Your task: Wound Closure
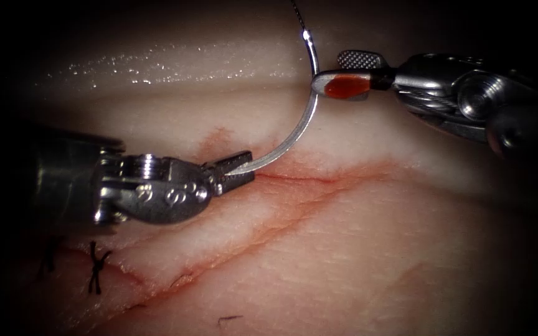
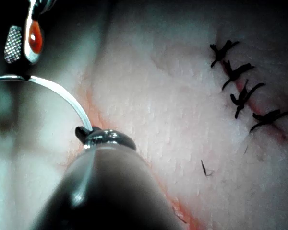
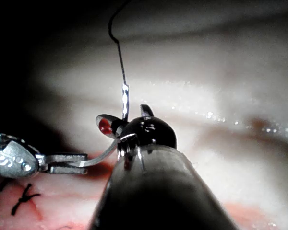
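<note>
My left tool [image 1: 235, 171] has its jaws shut on the curved needle [image 1: 300, 127] close to its pointed end, just above the left end of the open cut [image 1: 319, 178]. The needle arcs up and to the right, clear of the tissue [image 1: 356, 249]. My right tool [image 1: 328, 70] stands open at the needle's upper part near the thread end, its lower jaw smeared with red fluid. Black thread [image 1: 297, 12] runs upward from the needle's tail. The left wrist view has the needle [image 2: 62, 93] and the right tool [image 2: 26, 38]. In the right wrist view the left tool [image 3: 65, 163] grips the needle [image 3: 98, 158].
Tied black stitches [image 1: 96, 267] close the cut at the lower left, and the left wrist view shows a row of stitches [image 2: 240, 76] on another cut. A short cut end of thread [image 1: 228, 319] lies on the tissue near the front. Red fluid stains the cut's edges.
</note>
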Motion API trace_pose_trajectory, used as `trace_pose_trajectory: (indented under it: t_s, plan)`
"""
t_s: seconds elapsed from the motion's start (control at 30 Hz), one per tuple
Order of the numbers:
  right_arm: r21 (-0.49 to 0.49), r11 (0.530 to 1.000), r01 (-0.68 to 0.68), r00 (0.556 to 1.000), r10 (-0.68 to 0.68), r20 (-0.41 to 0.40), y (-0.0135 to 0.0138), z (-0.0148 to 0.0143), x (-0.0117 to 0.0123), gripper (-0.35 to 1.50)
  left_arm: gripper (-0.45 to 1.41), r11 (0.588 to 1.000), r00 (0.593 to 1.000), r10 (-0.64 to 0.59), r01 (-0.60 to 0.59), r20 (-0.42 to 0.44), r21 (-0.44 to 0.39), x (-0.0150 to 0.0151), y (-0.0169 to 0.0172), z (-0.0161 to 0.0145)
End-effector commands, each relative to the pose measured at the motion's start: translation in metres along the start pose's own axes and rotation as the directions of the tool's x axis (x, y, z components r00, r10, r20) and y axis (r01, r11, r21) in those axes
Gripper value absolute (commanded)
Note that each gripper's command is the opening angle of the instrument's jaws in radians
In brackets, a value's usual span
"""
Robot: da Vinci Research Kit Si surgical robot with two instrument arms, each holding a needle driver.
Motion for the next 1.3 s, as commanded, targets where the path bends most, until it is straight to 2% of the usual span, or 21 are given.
trace_pose_trajectory:
  t_s: [0.03,0.33,0.43,0.47,0.5,0.53,0.57,0.77,0.8,0.83,0.87,0.9,0.97,1.0,1.03,1.13,1.3]
  plan:
    - [0.006,1.000,0.002,1.000,-0.002,0.001,0.0001,0.0013,-0.0003,1.30,-0.45,1.000,1.000,0.004,-0.004,0.000,-0.001,0.0004,0.0001,0.0005]
    - [0.025,1.000,0.014,1.000,-0.015,0.021,0.0002,0.0030,-0.0012,1.30,-0.45,0.999,0.999,0.048,-0.047,-0.014,0.020,0.0017,-0.0001,0.0001]
    - [0.023,1.000,0.013,1.000,-0.014,0.024,0.0002,0.0030,-0.0010,1.20,-0.45,0.998,0.998,0.054,-0.054,-0.014,0.021,0.0016,0.0000,0.0001]
    - [0.024,1.000,0.013,1.000,-0.014,0.025,0.0002,0.0029,-0.0010,1.07,-0.45,0.998,0.998,0.054,-0.054,-0.014,0.021,0.0016,0.0000,0.0001]
    - [0.026,1.000,0.013,1.000,-0.013,0.023,0.0002,0.0028,-0.0010,0.73,-0.45,0.998,0.998,0.054,-0.054,-0.014,0.022,0.0016,0.0000,0.0002]
    - [0.030,0.999,0.013,1.000,-0.013,0.022,0.0002,0.0026,-0.0010,0.08,-0.45,0.998,0.998,0.055,-0.054,-0.014,0.022,0.0016,0.0000,0.0002]
    - [0.024,1.000,0.011,1.000,-0.012,0.020,0.0002,0.0023,-0.0009,-0.35,-0.45,0.998,0.998,0.055,-0.055,-0.012,0.024,0.0015,0.0000,0.0002]
    - [-0.022,1.000,0.011,1.000,-0.011,-0.002,0.0004,0.0019,-0.0004,-0.35,-0.45,0.998,0.998,0.055,-0.055,-0.033,0.005,0.0017,-0.0001,0.0004]
    - [-0.024,0.999,0.028,1.000,-0.028,-0.002,0.0006,0.0019,-0.0003,-0.35,0.22,0.998,0.997,0.055,-0.055,-0.053,-0.013,0.0018,-0.0001,0.0004]
    - [-0.025,0.999,0.040,0.999,-0.040,-0.003,0.0007,0.0019,-0.0002,-0.35,0.41,0.998,0.997,0.054,-0.055,-0.060,-0.020,0.0019,-0.0002,0.0005]
    - [-0.025,0.999,0.040,0.999,-0.040,-0.003,0.0007,0.0019,-0.0002,-0.35,0.41,0.998,0.997,0.054,-0.055,-0.060,-0.020,0.0019,-0.0002,0.0005]
    - [-0.025,0.998,0.052,0.999,-0.052,-0.003,0.0008,0.0018,-0.0002,-0.35,0.51,0.998,0.996,0.054,-0.056,-0.068,-0.027,0.0021,-0.0003,0.0004]
    - [-0.025,0.996,0.088,0.996,-0.088,-0.002,0.0010,0.0017,-0.0002,-0.35,0.91,0.998,0.996,0.041,-0.044,-0.080,-0.041,0.0022,-0.0005,0.0003]
    - [-0.026,0.992,0.123,0.992,-0.124,-0.006,0.0011,0.0016,-0.0002,-0.35,1.16,0.997,0.995,-0.037,0.030,-0.096,-0.074,0.0024,-0.0008,0.0003]
    - [-0.026,0.992,0.123,0.992,-0.124,-0.006,0.0011,0.0016,-0.0002,-0.35,1.16,0.997,0.995,-0.037,0.030,-0.096,-0.074,0.0024,-0.0008,0.0003]
    - [0.022,0.977,0.212,0.977,-0.212,0.004,0.0012,0.0015,-0.0002,-0.35,1.28,0.983,0.982,-0.133,0.114,-0.131,-0.147,0.0028,-0.0014,0.0002]
    - [0.192,0.921,0.338,0.940,-0.338,-0.034,0.0014,0.0012,-0.0005,-0.35,1.13,0.937,0.950,-0.279,0.237,-0.143,-0.254,0.0033,-0.0027,-0.0001]
